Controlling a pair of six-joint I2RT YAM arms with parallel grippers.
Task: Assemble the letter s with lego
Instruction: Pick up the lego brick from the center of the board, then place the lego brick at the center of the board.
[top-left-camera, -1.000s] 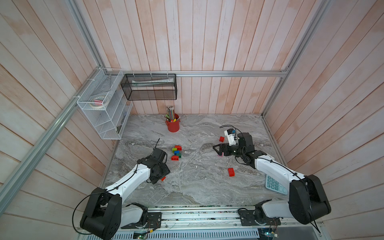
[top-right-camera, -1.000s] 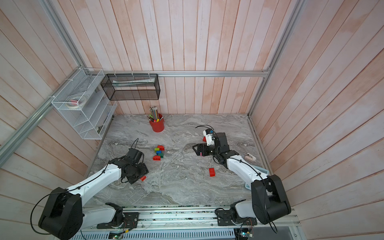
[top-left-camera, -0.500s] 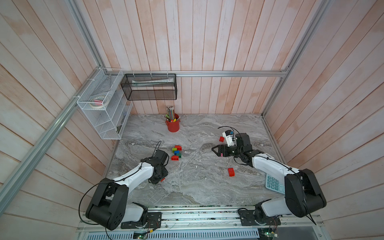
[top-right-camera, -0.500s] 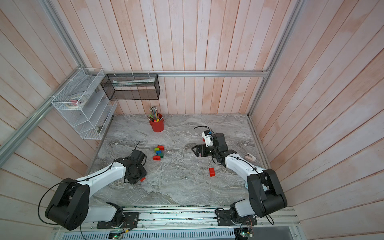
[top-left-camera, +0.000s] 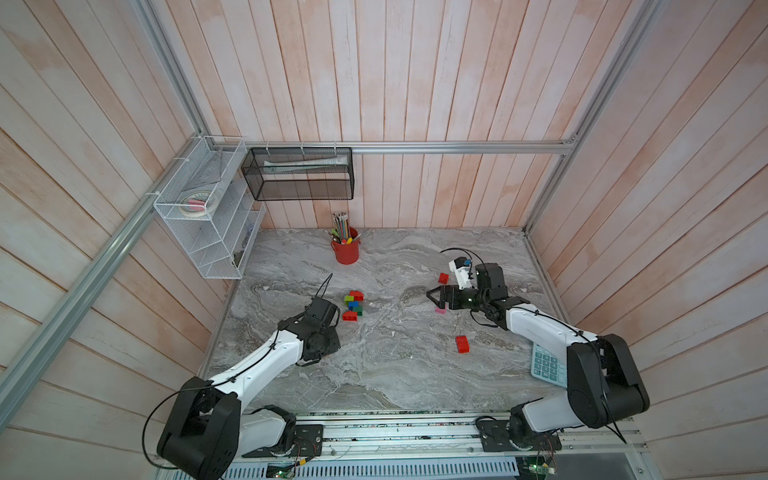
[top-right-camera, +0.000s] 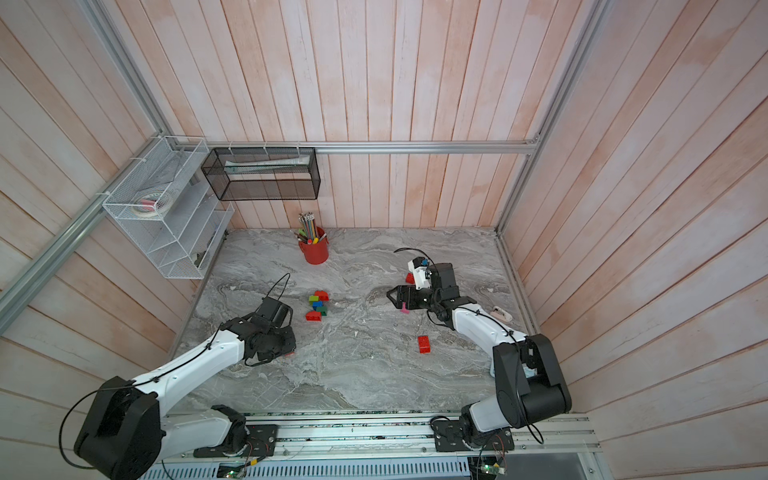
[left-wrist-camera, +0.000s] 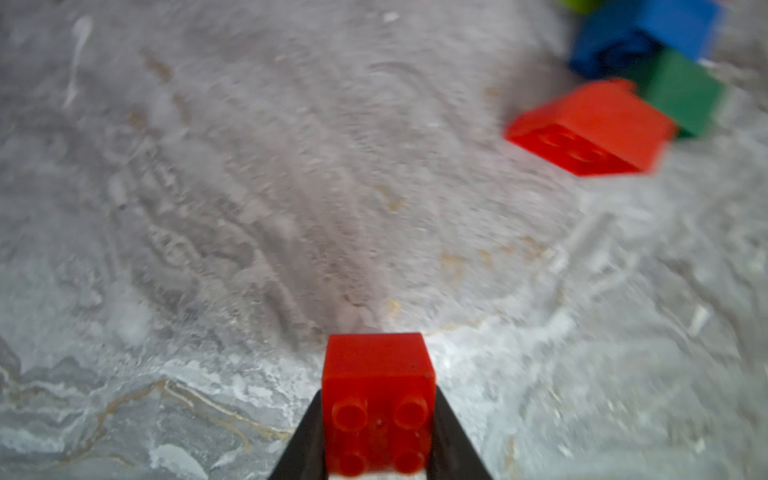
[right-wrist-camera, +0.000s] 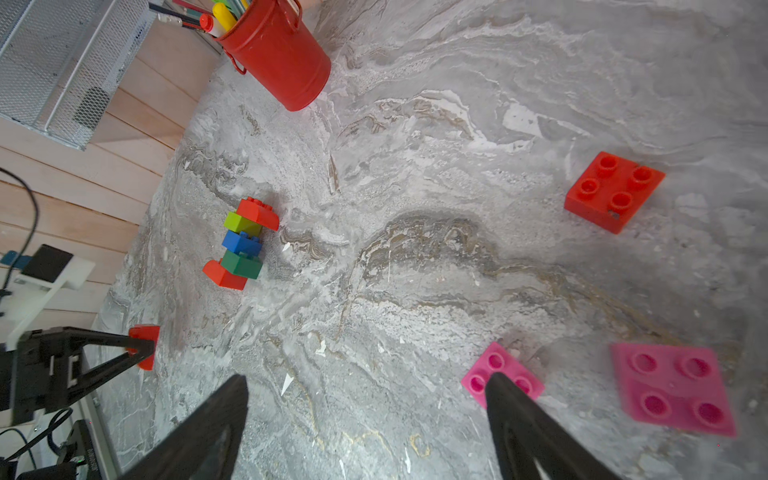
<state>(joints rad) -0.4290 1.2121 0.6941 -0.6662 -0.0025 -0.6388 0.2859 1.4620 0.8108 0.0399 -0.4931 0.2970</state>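
Observation:
In the left wrist view my left gripper (left-wrist-camera: 378, 395) is shut on a small red lego brick (left-wrist-camera: 378, 374), studs facing the camera, just above the marble. A sliver of that brick (top-right-camera: 287, 354) shows under the left wrist in a top view. A joined row of red, lime, blue, dark green and red lego (top-left-camera: 353, 305) lies just beyond it. My right gripper (right-wrist-camera: 369, 377) is open and holds nothing. One of its fingers overlaps a small pink brick (right-wrist-camera: 503, 374). A second pink brick (right-wrist-camera: 673, 392) and a red brick (right-wrist-camera: 613, 191) lie close by. Another red brick (top-left-camera: 462, 344) lies nearer the front.
A red pencil cup (top-left-camera: 346, 249) stands at the back of the marble table. A calculator (top-left-camera: 548, 368) lies at the right edge beside the right arm. A white wire shelf (top-left-camera: 208, 216) and a black mesh basket (top-left-camera: 299, 178) hang on the walls.
My left gripper has shut on the red brick near the front left. The right gripper has stayed open and sunk slightly over the pink brick.

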